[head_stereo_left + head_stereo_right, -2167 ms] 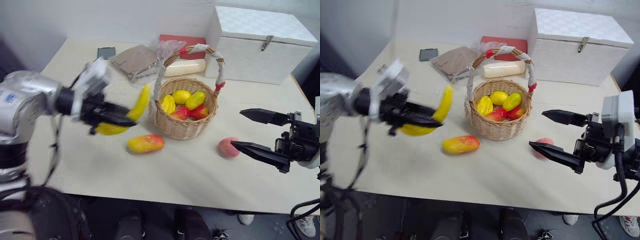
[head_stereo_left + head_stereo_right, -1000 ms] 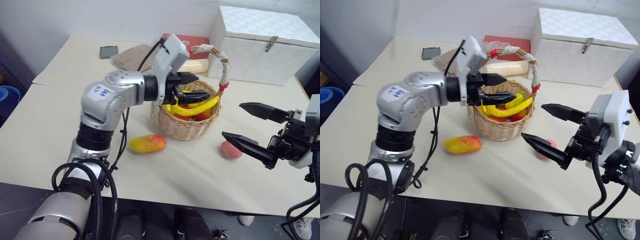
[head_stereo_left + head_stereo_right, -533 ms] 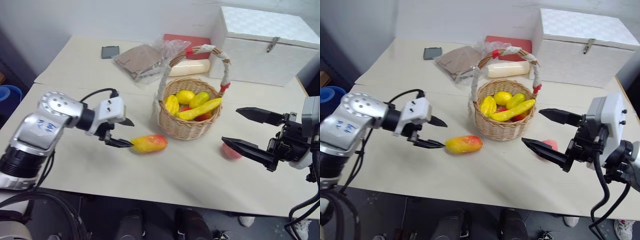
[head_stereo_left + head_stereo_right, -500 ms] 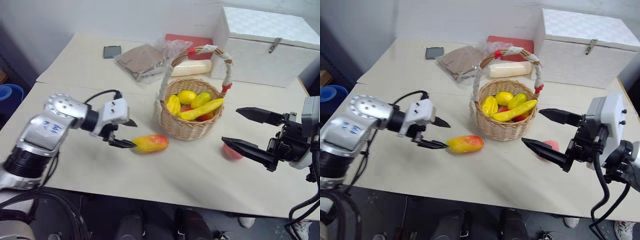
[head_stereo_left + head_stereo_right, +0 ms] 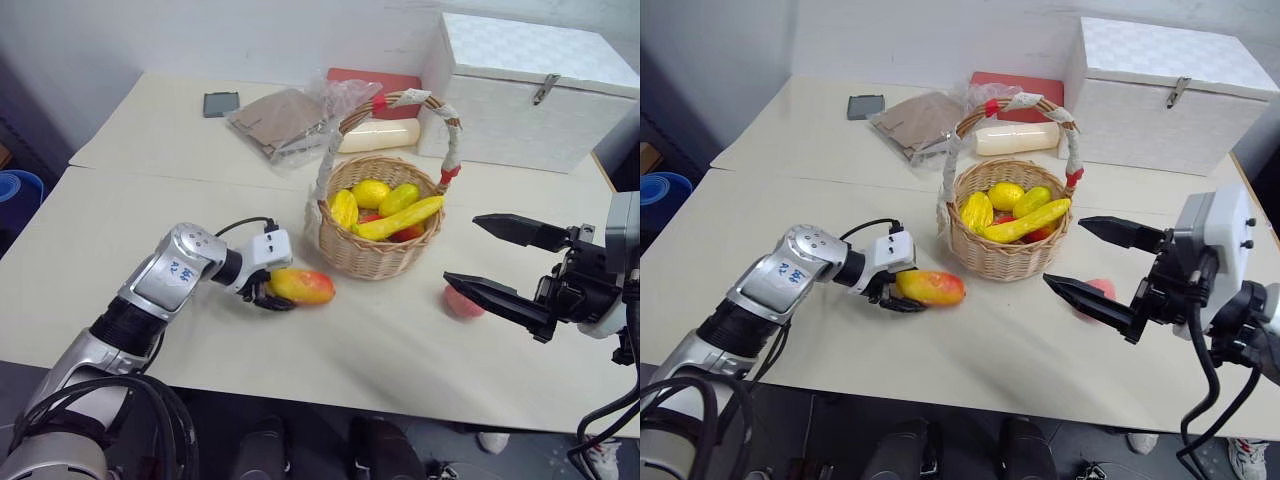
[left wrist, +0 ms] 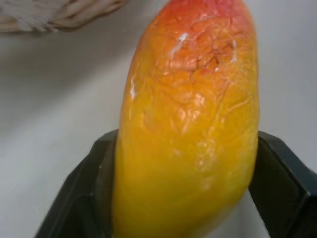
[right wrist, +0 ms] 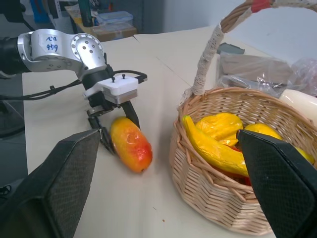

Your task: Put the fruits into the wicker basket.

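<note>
Left gripper (image 5: 268, 291) lies low on the table (image 5: 120, 215) in the left eye view, its two black fingers set around the yellow end of the mango (image 5: 303, 286), which rests on the tabletop just in front of the wicker basket (image 5: 380, 255); whether the fingers press the fruit or only flank it cannot be told from here. That basket holds the banana (image 5: 402, 217) laid across several other yellow and red fruits, and its white-wrapped handle (image 5: 392, 101) arches above. Over to the right, the right gripper (image 5: 495, 262) hangs above the table with its fingers spread wide and nothing between them, and the peach (image 5: 462, 302) sits on the tabletop beside its lower finger. Behind the basket stand a white box (image 5: 520, 90), a red book (image 5: 365, 81), a plastic-wrapped brown packet (image 5: 285, 118) and a small dark phone (image 5: 216, 103). From the left wrist view, the mango (image 6: 190, 124) sits between the two black fingers (image 6: 81, 198), one on each side of its yellow end, with the fruit lying on the pale table. From the right wrist view, the right gripper's own fingers (image 7: 54, 183) stand far apart, and between them appear the left gripper (image 7: 114, 119) around the mango (image 7: 131, 144) and the basket (image 7: 223, 198) with the banana (image 7: 210, 148) inside.
</note>
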Available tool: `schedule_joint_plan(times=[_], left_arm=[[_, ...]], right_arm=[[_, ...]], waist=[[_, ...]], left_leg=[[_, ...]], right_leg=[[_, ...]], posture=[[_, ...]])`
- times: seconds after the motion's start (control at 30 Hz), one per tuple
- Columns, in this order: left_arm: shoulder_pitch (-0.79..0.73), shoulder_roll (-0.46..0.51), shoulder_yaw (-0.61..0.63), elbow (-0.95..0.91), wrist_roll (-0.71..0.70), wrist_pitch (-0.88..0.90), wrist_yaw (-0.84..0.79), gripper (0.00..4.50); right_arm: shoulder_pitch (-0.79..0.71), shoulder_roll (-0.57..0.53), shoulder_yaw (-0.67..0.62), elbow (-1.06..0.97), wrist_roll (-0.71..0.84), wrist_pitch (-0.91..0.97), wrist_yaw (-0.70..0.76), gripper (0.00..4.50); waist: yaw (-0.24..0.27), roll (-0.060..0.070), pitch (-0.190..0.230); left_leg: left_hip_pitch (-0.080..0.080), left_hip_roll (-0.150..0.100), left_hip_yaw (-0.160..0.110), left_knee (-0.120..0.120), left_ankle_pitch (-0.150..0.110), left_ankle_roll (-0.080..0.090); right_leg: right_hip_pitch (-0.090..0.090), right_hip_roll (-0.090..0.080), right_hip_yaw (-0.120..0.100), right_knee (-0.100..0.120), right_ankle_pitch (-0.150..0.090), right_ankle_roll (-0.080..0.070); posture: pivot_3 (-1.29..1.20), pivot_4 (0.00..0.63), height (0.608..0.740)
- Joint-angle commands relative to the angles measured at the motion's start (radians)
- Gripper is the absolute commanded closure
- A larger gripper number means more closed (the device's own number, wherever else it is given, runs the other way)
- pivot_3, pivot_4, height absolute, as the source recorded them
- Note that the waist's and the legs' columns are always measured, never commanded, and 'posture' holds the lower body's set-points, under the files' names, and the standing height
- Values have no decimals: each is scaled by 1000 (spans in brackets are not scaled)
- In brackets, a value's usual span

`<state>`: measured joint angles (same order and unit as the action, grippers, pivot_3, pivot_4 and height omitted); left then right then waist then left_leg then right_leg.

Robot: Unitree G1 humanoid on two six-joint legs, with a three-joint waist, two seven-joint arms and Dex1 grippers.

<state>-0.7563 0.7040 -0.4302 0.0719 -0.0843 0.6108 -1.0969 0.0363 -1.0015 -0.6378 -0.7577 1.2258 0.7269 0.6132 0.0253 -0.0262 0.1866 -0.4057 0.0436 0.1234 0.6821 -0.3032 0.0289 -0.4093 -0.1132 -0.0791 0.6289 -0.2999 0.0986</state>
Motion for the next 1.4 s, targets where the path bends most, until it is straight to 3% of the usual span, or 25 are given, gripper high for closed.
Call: schedule_joint_plan(times=[0.03,0.23,0.33,0.4,0.5,0.53,0.67,0.87,1.0,1.13,1.27,1.33,1.4], left_arm=[[-3,5,59,-60,-57,32,-51,1797],[-78,-18,229,-214,-324,211,-155,1797],[-203,-109,302,-185,-407,383,-53,1797],[-329,-220,359,-94,-418,526,89,1797],[-443,-306,321,34,-308,543,263,1797],[-462,-321,287,59,-283,520,280,1087],[-483,-355,198,102,-237,446,285,7],[-469,-328,148,111,-168,345,289,7],[-397,-259,264,-58,-299,310,166,7],[-298,-150,403,-212,-464,300,17,7],[-219,-12,461,-285,-588,365,-101,7],[-141,74,473,-325,-603,309,-194,7],[-77,157,463,-307,-564,244,-247,7]], right_arm=[[15,11,-44,-34,26,-13,-20,0],[36,9,-57,-36,29,-19,-21,0],[38,9,-57,-34,23,-22,-20,0],[38,12,-56,-37,21,-25,-24,0],[46,17,-58,-46,21,-27,-26,0],[47,18,-58,-48,21,-29,-27,0],[40,21,-56,-45,14,-35,-33,0],[50,22,-67,-40,0,-36,-24,0],[91,26,-80,-30,-65,-29,-12,0],[161,30,-58,3,-215,-38,4,0],[213,67,-42,29,-281,-47,19,0],[222,105,-34,60,-263,-25,-3,0],[206,168,33,87,-347,-61,-62,0]], waist=[[-1,0,0],[-3,0,0],[4,0,0],[6,0,0],[3,0,0],[-3,0,0],[-6,0,0],[-2,0,0],[-4,0,0],[-5,0,0],[-4,0,0],[-5,1,0],[-5,0,0]], left_leg=[[0,0,0,0,0,0],[-1,1,0,0,3,-5],[-1,-1,-3,0,3,-4],[-1,-3,-3,0,4,-2],[0,-6,-3,0,4,1],[0,-7,-3,0,4,1],[1,-9,-2,-1,5,-1],[0,-9,-2,-1,5,-1],[0,-9,-2,-1,4,-1],[0,-8,-3,-1,5,-2],[1,-9,-3,0,5,-2],[1,-10,-3,0,5,-1],[2,-10,-3,-1,5,-2]], right_leg=[[0,0,0,0,0,0],[0,0,0,0,0,0],[1,0,-1,0,1,1],[2,0,0,-1,1,3],[3,-1,-1,-2,4,7],[3,-1,-1,-3,4,8],[0,0,0,-2,4,8],[-1,-1,1,-2,4,8],[-1,-2,2,-3,4,8],[-1,-2,4,-2,4,8],[0,-2,2,-2,4,8],[0,-1,2,-2,4,8],[1,-1,2,-2,4,8]], posture=[[0,150,740],[0,150,740],[0,150,740],[0,150,740],[0,150,740],[0,150,740],[0,150,740],[0,150,740],[0,150,740],[0,150,740],[0,150,740],[0,150,740],[0,150,740]])
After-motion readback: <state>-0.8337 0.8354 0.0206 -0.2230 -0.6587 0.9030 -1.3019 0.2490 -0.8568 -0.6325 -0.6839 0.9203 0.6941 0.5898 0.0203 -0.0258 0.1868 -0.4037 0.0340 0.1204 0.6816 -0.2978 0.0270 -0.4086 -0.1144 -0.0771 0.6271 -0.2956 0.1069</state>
